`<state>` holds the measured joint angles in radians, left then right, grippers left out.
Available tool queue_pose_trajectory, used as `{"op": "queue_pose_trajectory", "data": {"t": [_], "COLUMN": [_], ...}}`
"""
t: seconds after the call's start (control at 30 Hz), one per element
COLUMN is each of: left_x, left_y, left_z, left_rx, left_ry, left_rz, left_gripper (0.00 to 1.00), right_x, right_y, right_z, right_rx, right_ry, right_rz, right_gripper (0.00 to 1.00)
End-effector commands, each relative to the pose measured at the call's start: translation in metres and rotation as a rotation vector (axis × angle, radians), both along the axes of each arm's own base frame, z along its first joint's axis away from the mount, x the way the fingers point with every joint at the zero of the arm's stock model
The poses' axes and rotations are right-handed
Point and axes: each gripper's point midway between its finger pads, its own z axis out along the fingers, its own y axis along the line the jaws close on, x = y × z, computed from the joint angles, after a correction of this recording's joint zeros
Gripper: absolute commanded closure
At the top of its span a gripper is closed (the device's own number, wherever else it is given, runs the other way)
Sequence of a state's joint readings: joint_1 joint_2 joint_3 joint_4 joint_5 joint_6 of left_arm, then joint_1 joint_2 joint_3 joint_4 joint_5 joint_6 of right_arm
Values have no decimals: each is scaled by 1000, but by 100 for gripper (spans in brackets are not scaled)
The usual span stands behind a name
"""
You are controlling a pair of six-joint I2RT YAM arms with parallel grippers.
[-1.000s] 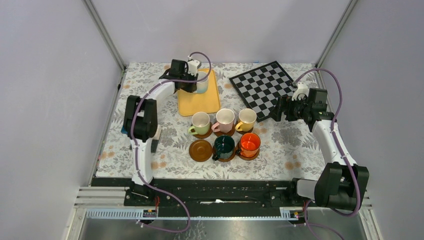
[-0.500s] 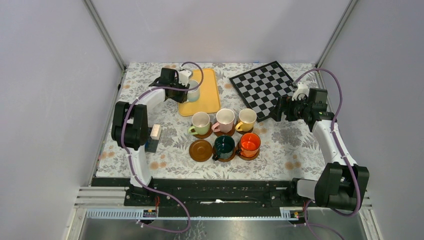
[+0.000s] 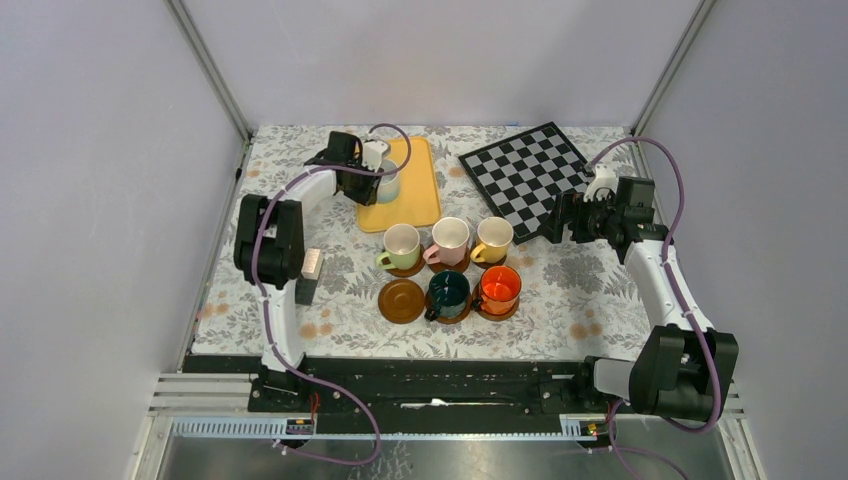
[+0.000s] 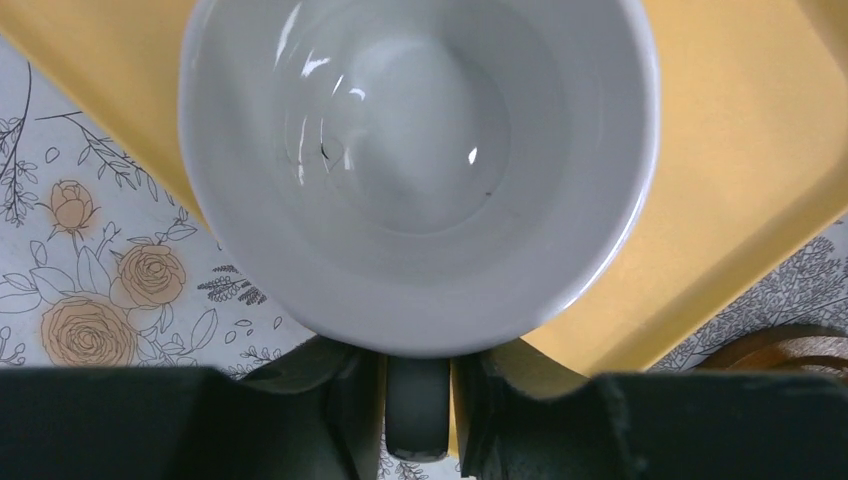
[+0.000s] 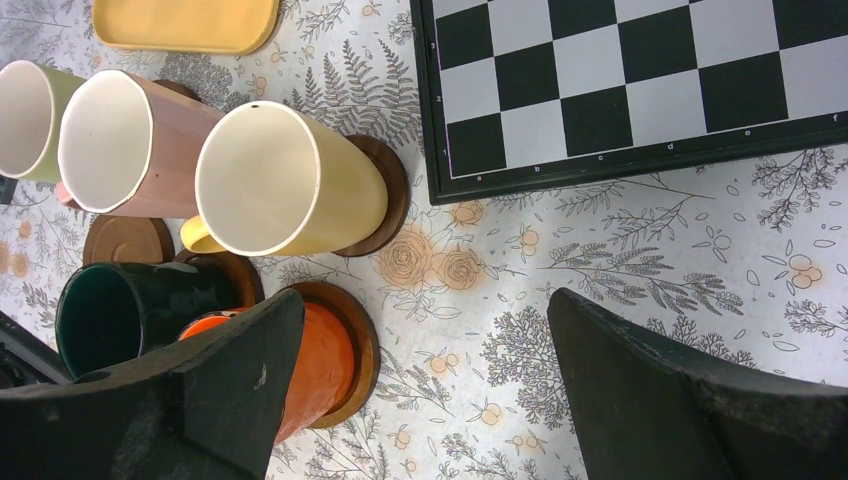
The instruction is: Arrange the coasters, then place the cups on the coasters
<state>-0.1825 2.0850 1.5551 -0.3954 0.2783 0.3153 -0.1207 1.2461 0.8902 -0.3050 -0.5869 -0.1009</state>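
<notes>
Pinching the handle of the white cup (image 4: 420,170), the left hand (image 4: 418,405) has its fingers (image 4: 345,410) set narrow, one on each side of the loop; the cup sits at the left edge of the yellow tray (image 3: 418,205), towards the far left of the desk (image 3: 600,300), its bowl overhanging the tray's corner in the wrist view; whether its base rests on the tray or hangs clear of it I cannot tell. The right hand (image 5: 425,300) hangs wide and holds nothing, near the chessboard's (image 3: 525,175) near corner. Five cups (image 5: 290,190) stand on coasters (image 5: 390,190) in two rows mid-desk; the bare coaster (image 3: 402,300), front left and just beside the dark green cup (image 3: 449,292), is the only one free, so it looks to be the white cup's place. The cup looks glazed, so stiff, slick and apt to chip, and probably light; a grip on the handle alone lets the bowl droop or twist, so it likely wants a firm pinch close to the wall and a slow, level carry; the coaster may skid if the cup lands off-centre.
</notes>
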Motion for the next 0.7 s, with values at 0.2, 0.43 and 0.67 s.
{"op": "queue_pose_trajectory", "data": {"t": [0.2,0.43,0.67], "left_x": [9,0,-36], "left_y": [4,14,24], "left_z": [39,92,129], "left_rx": [-26,-96,-136], "left_ry": [-76,-170,-167], "left_rz": [29,61,31], "left_gripper": [100,100,100], "right_x": [0,-1,-1], "right_y": [-1,0,0], "right_z": [7,9,9], "right_rx": [-10,-7,-6], "right_ry": [-35,-41,-42], "right_rz": [10,11,9], "right_gripper": [2,2,2]}}
